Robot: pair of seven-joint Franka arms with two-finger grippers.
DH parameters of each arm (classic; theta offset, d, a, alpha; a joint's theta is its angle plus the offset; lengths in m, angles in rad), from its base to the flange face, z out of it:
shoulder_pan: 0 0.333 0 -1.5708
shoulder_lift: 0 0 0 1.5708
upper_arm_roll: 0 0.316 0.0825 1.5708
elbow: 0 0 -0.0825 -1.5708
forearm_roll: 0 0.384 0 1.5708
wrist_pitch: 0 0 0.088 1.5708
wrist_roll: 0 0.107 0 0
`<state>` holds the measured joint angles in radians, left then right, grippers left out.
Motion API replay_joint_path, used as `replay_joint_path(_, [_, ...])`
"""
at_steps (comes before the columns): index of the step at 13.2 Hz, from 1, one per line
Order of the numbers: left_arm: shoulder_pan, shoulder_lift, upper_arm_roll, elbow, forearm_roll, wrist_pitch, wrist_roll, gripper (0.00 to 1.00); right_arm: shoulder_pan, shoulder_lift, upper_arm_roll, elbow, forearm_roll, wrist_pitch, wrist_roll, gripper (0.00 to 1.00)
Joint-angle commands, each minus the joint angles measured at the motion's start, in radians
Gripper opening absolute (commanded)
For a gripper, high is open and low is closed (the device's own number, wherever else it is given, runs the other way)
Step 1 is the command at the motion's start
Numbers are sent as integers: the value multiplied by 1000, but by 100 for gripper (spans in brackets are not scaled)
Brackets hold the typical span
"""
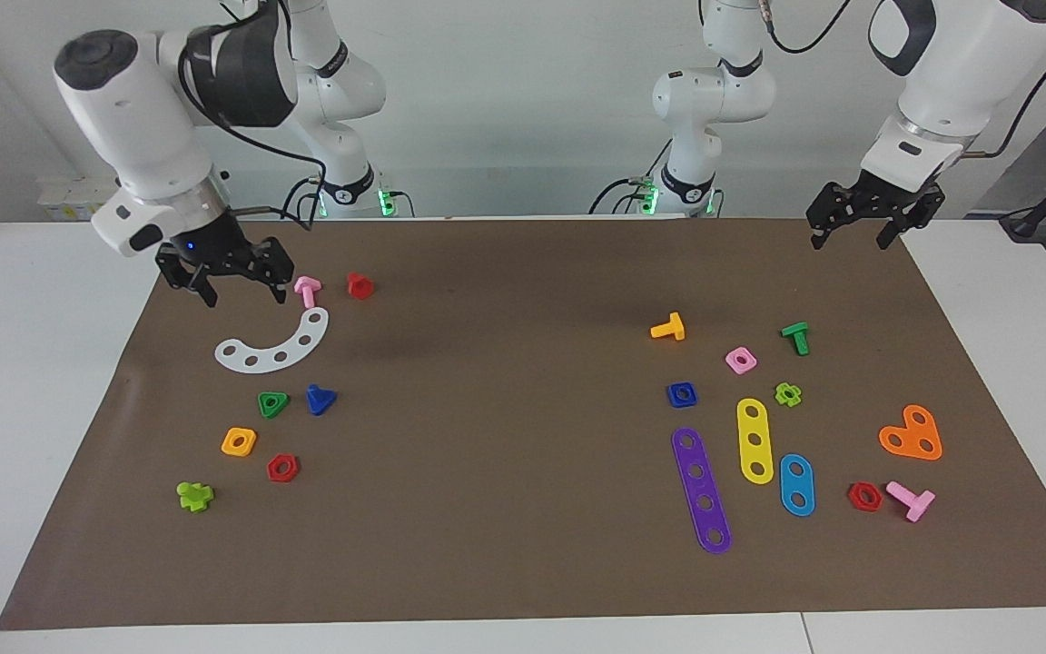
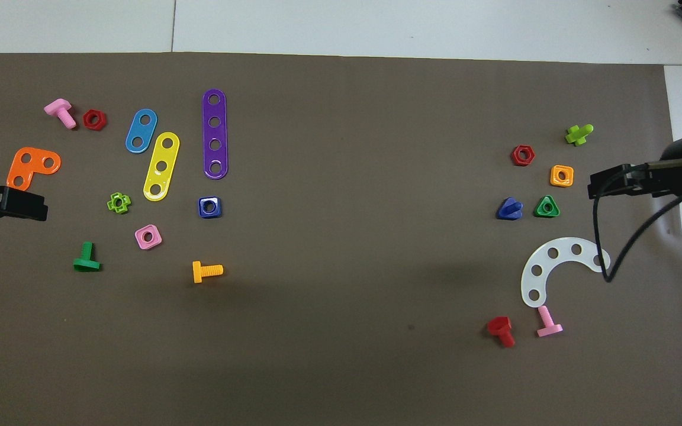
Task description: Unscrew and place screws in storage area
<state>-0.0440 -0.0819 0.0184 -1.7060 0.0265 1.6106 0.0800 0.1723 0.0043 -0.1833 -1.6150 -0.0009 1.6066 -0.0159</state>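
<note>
Toward the right arm's end of the brown mat [image 1: 505, 509], lying loose and untouched: blue screw [image 1: 320, 399], just beside green triangular nut [image 1: 272, 403], farther from the robots than white curved strip [image 1: 274, 348]. Triangular head flat on the mat, short shank pointing up and tilted toward the nut [image 2: 546, 207]. Right gripper [image 1: 227, 280] raised over the mat's edge, fingers spread, holding nothing. Left gripper [image 1: 859, 230] waiting, raised over the other end, fingers apart, empty.
</note>
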Motion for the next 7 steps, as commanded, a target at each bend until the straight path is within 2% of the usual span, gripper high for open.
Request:
replay_joint_path(1, [4, -18, -2, -17, 15, 6, -3, 100, -25, 16, 2, 122, -14, -119, -13, 100])
replay_joint_path(3, [3, -16, -3, -17, 10, 2, -3, 100, -25, 5, 5, 104, -16, -119, -15, 100])
replay_joint_path(5, [7, -16, 1, -14, -70, 3, -5, 100, -14, -10, 4, 70, -17, -109, -15, 100])
replay_joint_path(7, [27, -16, 0, -11, -95, 2, -5, 100, -23, -12, 5, 69, -21, -112, -18, 100])
